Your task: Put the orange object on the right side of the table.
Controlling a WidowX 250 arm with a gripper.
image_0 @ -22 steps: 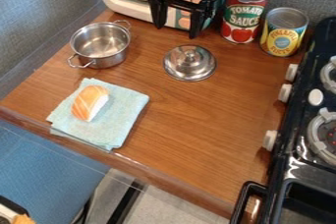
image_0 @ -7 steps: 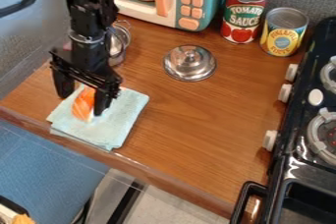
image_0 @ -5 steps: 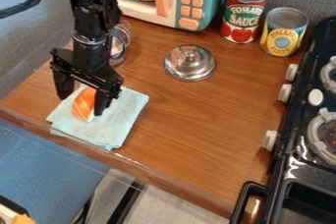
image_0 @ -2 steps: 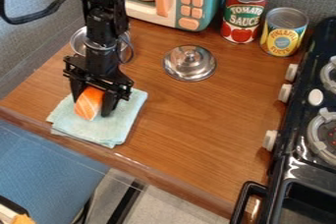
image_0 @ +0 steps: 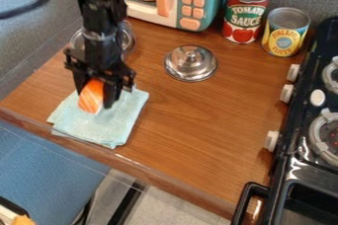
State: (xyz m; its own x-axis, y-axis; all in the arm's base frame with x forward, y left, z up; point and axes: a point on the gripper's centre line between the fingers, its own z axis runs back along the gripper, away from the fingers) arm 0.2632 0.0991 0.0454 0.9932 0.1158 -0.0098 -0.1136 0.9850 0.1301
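Observation:
My black gripper (image_0: pixel 96 93) is over the upper part of the folded light-blue cloth (image_0: pixel 102 125), at the left of the table. It is shut on the orange object (image_0: pixel 91 97), a salmon-sushi toy with white stripes and a pale side, held between the two fingers. The sushi is tilted, and I cannot tell whether its lower end touches the cloth. The brown wooden table (image_0: pixel 204 135) extends to the right, up to the stove.
Behind the arm stands a metal pot (image_0: pixel 125 39), partly hidden. A metal lid (image_0: pixel 190 63) lies at the middle back. Two cans (image_0: pixel 245 14) (image_0: pixel 286 31) and a toy microwave (image_0: pixel 191 2) line the back. The black stove (image_0: pixel 297 125) borders the right.
The gripper came from the back to the cloth and closed on the sushi. Since the last earlier frame, gripper and sushi have moved slightly up in the view together.

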